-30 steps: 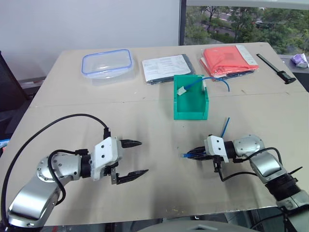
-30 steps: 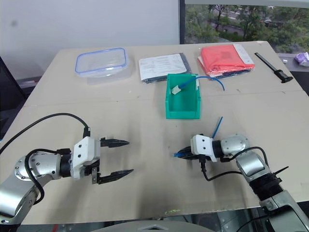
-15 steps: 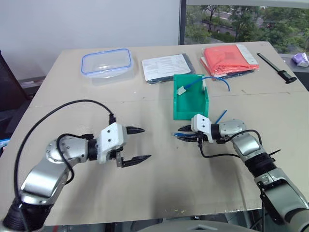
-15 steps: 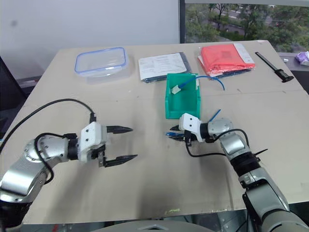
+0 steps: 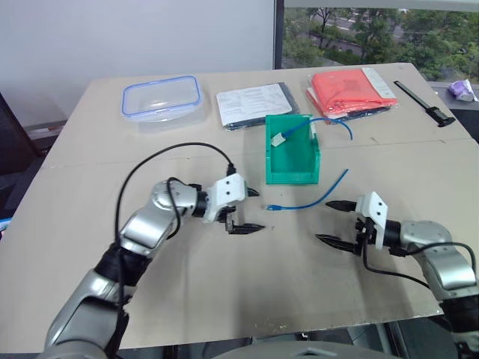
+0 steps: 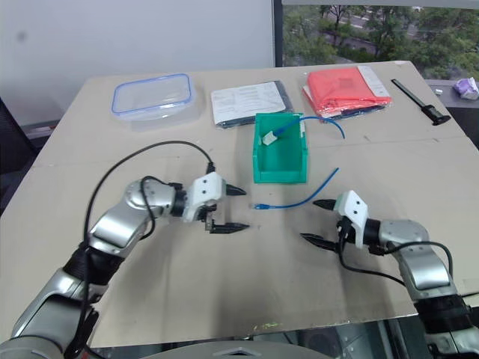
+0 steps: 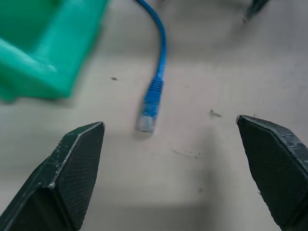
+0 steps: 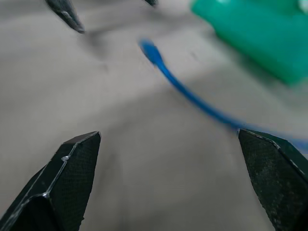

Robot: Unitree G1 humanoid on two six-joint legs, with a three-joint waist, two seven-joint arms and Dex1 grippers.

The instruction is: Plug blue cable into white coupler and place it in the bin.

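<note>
Left eye view looks over a tan table (image 5: 224, 299) whose near half lies mostly bare. A blue cable (image 5: 307, 200) lies loose on it, just in front of the green bin (image 5: 293, 176), one plug pointing toward the left gripper (image 5: 253, 210). That gripper's two black fingers are spread, with nothing between them, and it sits near the cable's plug without touching it. The right gripper (image 5: 334, 222) hovers over open table toward the near right edge, its fingers also spread and empty, the cable's other end just beyond it. The bin stands about mid-table; inside it rests a white coupler (image 5: 280, 139) joined to a second blue cable (image 5: 329, 121) that trails out over the bin's right wall toward a red packet (image 5: 353, 93) at the far edge. A clear container (image 5: 161, 98) with a blue rim, nothing visible inside, and a printed sheet (image 5: 253, 104) also line the far edge; a black tool (image 5: 426, 103) lies by the far right edge.

Left wrist view shows the cable's clear plug (image 7: 146, 121) lying flat on the table between the wide-spread fingertips (image 7: 77, 163), a corner of the bin beside it.

Right wrist view shows the cable curving across bare table between the parted fingers (image 8: 72, 168), the bin just past it.
</note>
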